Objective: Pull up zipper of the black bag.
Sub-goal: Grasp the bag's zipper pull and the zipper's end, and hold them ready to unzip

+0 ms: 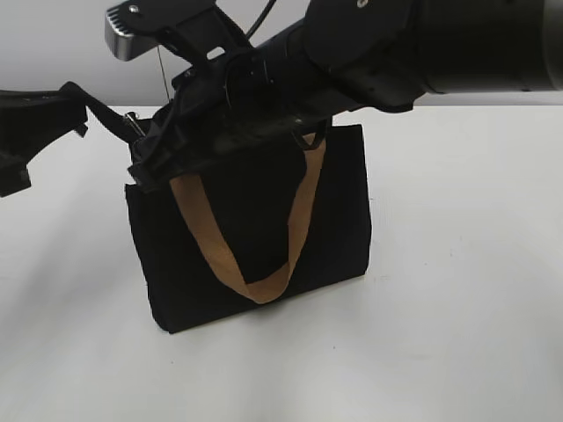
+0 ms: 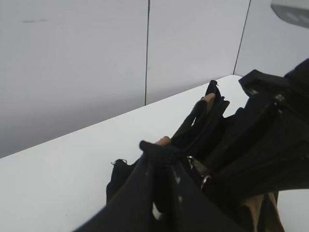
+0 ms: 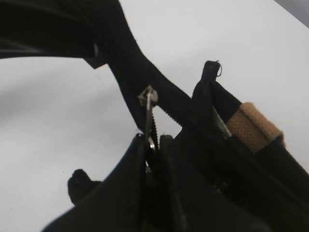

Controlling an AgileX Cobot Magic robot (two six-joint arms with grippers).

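— Where does the rectangular black fabric bag (image 1: 255, 237) stand?
— Upright on the white surface, one tan webbing handle hanging down its front.
— And the black zipper (image 3: 145, 82)?
— Along the top edge; its small silver pull tab (image 3: 148, 104) stands upright.

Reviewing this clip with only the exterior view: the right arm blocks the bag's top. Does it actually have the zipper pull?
Observer: Not quite yet. The right wrist view shows the right gripper with its fingers closing on the silver pull tab.
Operator: And the black strip going to the left arm?
Observer: That is the zipper track. It runs taut from the tab to the left gripper, which pinches its end.
Operator: Is a handle caught in the grip?
Observer: No. The tan handle lies off to the side of the tab, apart from the fingers.
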